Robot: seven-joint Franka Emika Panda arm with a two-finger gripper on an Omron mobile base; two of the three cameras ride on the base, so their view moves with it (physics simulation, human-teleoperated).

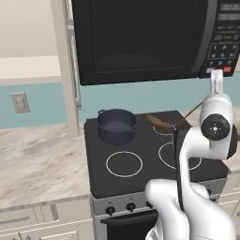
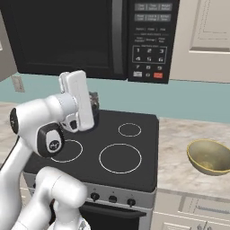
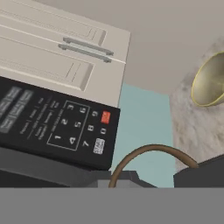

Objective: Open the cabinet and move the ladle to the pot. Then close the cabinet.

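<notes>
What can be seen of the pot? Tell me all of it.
The pot is small, round, dark blue-grey and metal-looking, with short side handles and no lid; nothing shows inside it. It stands upright on the back left corner of the black stove. The brown ladle shows just right of it, apart.

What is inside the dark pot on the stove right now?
The pot on the stove looks empty: a bare dark bottom shows. The brown ladle is held in my gripper beside it, not inside. The near inner wall is hidden by the rim.
</notes>
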